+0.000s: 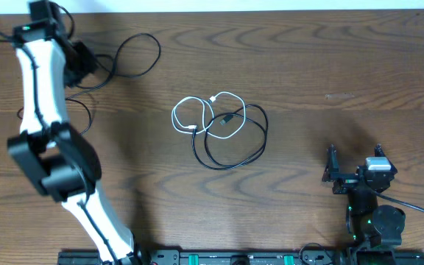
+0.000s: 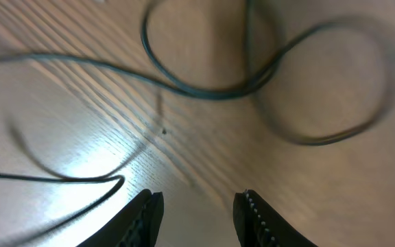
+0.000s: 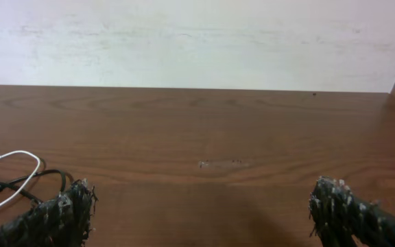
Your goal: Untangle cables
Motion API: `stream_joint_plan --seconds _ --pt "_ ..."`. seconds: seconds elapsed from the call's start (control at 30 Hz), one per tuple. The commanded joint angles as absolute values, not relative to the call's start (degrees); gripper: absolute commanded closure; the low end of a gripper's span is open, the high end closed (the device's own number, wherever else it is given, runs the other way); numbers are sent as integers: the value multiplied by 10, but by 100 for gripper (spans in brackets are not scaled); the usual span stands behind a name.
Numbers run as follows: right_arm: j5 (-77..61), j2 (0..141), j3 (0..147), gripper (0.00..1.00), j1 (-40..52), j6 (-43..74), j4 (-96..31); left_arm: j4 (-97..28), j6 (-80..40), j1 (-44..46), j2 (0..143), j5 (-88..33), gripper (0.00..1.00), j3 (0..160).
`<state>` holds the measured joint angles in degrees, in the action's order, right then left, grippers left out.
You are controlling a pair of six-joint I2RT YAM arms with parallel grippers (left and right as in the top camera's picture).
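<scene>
One long black cable [image 1: 135, 55] lies in loose loops at the far left; it also shows in the left wrist view [image 2: 204, 89]. My left gripper [image 1: 85, 60] hovers over it, open and empty [image 2: 197, 206]. The white cable [image 1: 194, 112] and the second black cable [image 1: 235, 143] lie looped over each other at the table's middle. Both show at the left edge of the right wrist view, the white cable [image 3: 26, 159] and the black one [image 3: 55, 175]. My right gripper [image 1: 332, 174] is open and empty [image 3: 204, 213] near the front right, well apart from them.
The left arm [image 1: 39, 110] stretches along the table's left side. The arm bases and a black rail [image 1: 219, 258] run along the front edge. A pale wall [image 3: 197, 41] stands behind the table's far edge.
</scene>
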<state>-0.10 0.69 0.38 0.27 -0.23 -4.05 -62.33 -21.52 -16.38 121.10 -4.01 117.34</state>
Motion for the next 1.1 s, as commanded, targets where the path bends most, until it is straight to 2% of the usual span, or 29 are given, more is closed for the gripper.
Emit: stream_joint_plan --seconds 0.0,0.1,0.37,0.4,0.43,0.47,0.6,0.63,0.83,1.07 --pt "-2 4 3 1 10 6 -43 -632 -263 -163 1101 -29 59 1201" --pt "-2 4 3 1 10 6 -43 -674 -275 -163 1032 -29 57 1201" --pt "-2 4 3 1 10 6 -43 -844 -349 -163 896 -30 44 1199" --pt "-2 4 3 1 10 6 -43 -869 -349 -163 885 -30 31 1199" --pt "-2 4 3 1 10 6 -43 -891 -348 -163 875 -33 23 1199" --pt "-2 4 3 1 10 6 -43 -915 -348 -163 867 -39 19 1199" --pt "-2 4 3 1 10 6 -43 -968 -317 -163 842 -54 13 1193" --pt "-2 4 3 1 10 6 -43 -968 -295 -163 833 -62 2 1186" --pt "-2 4 3 1 10 6 -43 -968 -288 -173 771 -63 2 1124" --pt "-2 4 3 1 10 6 -43 -935 -308 -244 760 -53 2 1035"
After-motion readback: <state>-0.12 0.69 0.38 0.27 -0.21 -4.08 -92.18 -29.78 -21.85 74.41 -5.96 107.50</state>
